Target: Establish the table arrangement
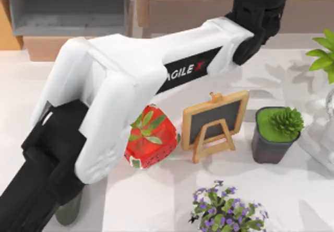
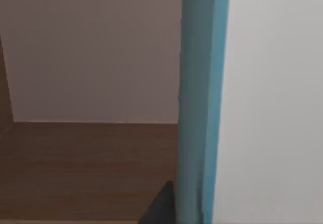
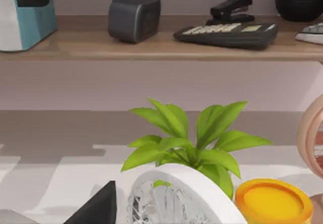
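The left arm (image 1: 130, 80) reaches across the white counter (image 1: 156, 200) to the far shelf unit (image 1: 219, 7), its jaws' state cannot be told; any withdrawal should clear the strawberry box (image 1: 151, 143) and chalkboard (image 1: 215, 122).

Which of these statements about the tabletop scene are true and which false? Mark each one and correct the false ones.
1. The small chalkboard stands between the red strawberry-shaped object and the dark potted succulent. True.
2. The left arm reaches toward the shelf. True.
3. The purple flowers sit on the shelf. False: they stand on the table.
4. The calculator lies on the table. False: it lies on the wooden shelf, by a stapler.
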{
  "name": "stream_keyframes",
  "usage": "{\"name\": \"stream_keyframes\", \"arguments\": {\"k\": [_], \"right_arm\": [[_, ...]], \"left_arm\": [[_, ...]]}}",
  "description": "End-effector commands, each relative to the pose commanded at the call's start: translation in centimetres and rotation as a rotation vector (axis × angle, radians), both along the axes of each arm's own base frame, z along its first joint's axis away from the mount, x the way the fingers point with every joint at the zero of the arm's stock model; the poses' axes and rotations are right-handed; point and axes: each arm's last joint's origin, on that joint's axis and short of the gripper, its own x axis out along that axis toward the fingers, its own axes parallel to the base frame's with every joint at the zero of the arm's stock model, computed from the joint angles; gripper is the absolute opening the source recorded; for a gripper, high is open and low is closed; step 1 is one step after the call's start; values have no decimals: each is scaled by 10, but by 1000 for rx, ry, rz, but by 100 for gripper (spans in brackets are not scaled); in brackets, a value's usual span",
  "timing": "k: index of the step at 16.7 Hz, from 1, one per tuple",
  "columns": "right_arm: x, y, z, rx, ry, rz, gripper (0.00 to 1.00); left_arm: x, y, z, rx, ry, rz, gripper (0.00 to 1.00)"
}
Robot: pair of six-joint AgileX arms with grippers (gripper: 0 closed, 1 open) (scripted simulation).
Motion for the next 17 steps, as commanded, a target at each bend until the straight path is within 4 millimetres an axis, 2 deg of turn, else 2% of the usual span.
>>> {"name": "stream_keyframes", "arguments": {"k": [6, 17], "right_arm": [[0, 0, 0, 0, 0, 0, 100], [0, 0, 0, 0, 0, 0, 100]], "left_arm": [[0, 0, 0, 0, 0, 0, 2], [-5, -2, 2, 0, -1, -5, 0]]}}
